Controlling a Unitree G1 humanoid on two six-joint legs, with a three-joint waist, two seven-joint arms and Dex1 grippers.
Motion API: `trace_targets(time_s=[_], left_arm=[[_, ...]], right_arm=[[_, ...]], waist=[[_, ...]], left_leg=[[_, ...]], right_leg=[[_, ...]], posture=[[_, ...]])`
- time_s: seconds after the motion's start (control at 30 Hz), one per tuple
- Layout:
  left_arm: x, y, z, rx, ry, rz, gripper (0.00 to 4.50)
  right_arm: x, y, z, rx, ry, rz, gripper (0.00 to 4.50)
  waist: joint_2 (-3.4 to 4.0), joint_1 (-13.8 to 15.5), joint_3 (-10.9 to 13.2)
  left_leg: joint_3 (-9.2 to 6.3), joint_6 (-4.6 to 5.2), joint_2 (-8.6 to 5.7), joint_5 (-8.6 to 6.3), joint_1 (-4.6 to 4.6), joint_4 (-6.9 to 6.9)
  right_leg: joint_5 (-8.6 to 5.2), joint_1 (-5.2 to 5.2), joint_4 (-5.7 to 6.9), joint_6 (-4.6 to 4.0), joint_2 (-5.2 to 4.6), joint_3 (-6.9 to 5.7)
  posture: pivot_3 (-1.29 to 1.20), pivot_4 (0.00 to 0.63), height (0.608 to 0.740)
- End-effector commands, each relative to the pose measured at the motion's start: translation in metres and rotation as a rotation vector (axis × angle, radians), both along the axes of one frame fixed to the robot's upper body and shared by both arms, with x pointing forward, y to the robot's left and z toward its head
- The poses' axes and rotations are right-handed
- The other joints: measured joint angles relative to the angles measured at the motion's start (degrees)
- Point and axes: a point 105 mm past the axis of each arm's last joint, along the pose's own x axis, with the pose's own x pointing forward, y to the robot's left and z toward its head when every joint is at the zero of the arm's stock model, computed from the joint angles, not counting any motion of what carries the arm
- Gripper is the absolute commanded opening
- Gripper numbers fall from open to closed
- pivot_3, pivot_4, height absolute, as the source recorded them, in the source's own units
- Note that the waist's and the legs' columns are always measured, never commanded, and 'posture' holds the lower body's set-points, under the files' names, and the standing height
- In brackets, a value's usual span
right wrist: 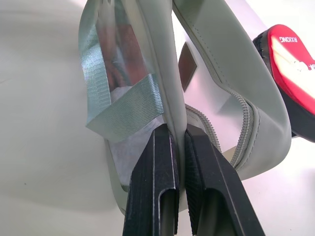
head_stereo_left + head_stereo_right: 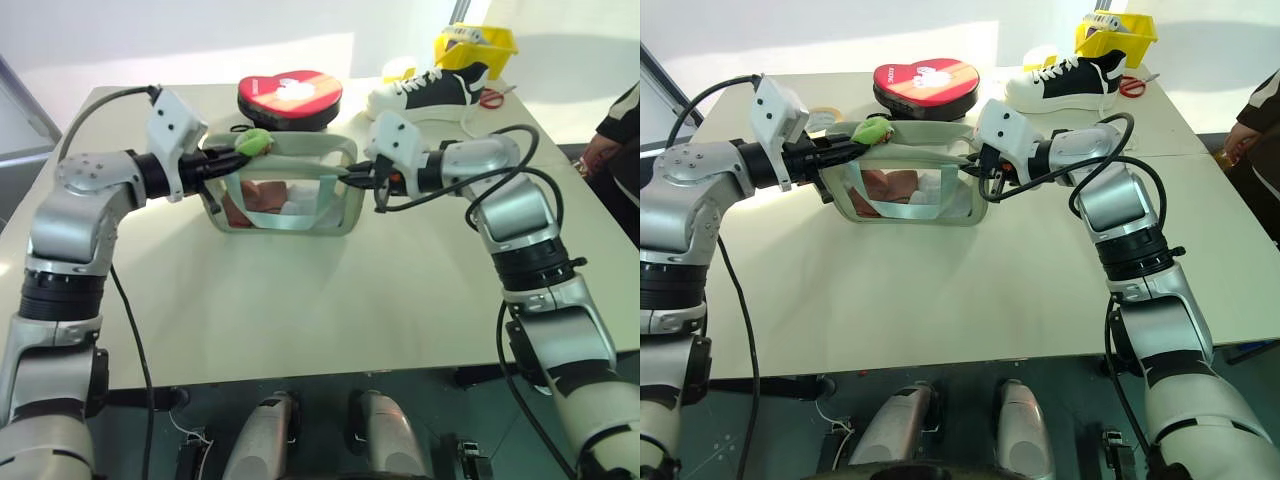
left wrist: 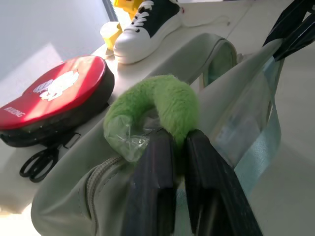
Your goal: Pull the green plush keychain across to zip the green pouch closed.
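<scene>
Left wrist view: left gripper [image 3: 179,147] pinches the keychain [image 3: 157,105] for pulling; right gripper [image 1: 178,135] clamps the pouch [image 2: 335,222] rim, bracing it.

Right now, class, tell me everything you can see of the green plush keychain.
The green plush keychain is a small lime-green, fuzzy, curved blob with a clear plastic scrap at one end. It sits atop the green pouch at the end nearest the left gripper, whose fingers pinch it. The pouch's top gapes open.
</scene>
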Motion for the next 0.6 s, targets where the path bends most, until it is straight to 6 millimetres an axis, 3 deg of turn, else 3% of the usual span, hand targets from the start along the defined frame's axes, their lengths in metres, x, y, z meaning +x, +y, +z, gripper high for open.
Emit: trace_targets(time_s=[0.03, 0.07, 0.2, 0.3, 0.57, 0.6], left_arm=[[-0.004, 0.015, 0.030, 0.016, -0.082, 0.040, 2.01], [-0.008, 0.019, 0.031, 0.033, -0.074, 0.033, 2.47], [-0.017, 0.040, 0.024, 0.104, -0.026, 0.052, 2.47], [-0.017, 0.052, 0.003, 0.112, 0.031, 0.075, 2.47], [0.006, 0.054, -0.022, 0.036, 0.032, 0.132, 2.47], [0.008, 0.055, -0.021, 0.029, 0.025, 0.138, 2.23]], right_arm=[[-0.005, 0.005, 0.013, 0.019, -0.046, 0.028, 0.00], [-0.005, 0.005, 0.014, 0.019, -0.046, 0.027, 0.00], [-0.004, 0.004, 0.014, 0.017, -0.046, 0.025, 0.00], [-0.004, 0.004, 0.014, 0.016, -0.047, 0.027, 0.00], [-0.006, 0.007, 0.013, 0.011, -0.039, 0.038, 0.00], [-0.006, 0.007, 0.012, 0.010, -0.038, 0.038, 0.00]], waist=[[0.00, -0.01, 0.00], [0.00, -0.07, 0.00], [0.01, -0.10, 0.00], [0.01, -0.03, 0.00], [-0.01, 0.13, -0.01], [-0.01, 0.13, -0.01]], left_leg=[[0.00, 0.00, 0.00, 0.00, 0.00, 0.00], [0.00, 0.00, 0.00, 0.00, 0.00, 0.00], [0.00, 0.00, 0.00, 0.00, 0.00, -0.03], [0.00, 0.01, 0.00, -0.01, 0.00, -0.02], [-0.02, 0.01, -0.02, -0.01, -0.03, 0.04], [-0.02, 0.01, -0.02, -0.01, -0.02, 0.03]], right_leg=[[0.00, 0.00, 0.00, 0.00, 0.00, 0.00], [0.00, 0.00, -0.01, 0.00, 0.00, -0.01], [0.00, -0.02, -0.01, 0.00, 0.01, -0.02], [0.00, -0.01, -0.01, 0.00, 0.00, -0.03], [0.00, 0.01, -0.02, 0.00, -0.02, -0.03], [0.00, 0.01, -0.02, 0.00, -0.02, -0.03]], posture=[[0.00, 0.150, 0.740], [0.00, 0.150, 0.740], [0.00, 0.150, 0.740], [0.00, 0.150, 0.740], [0.00, 0.150, 0.740], [0.00, 0.150, 0.740]])
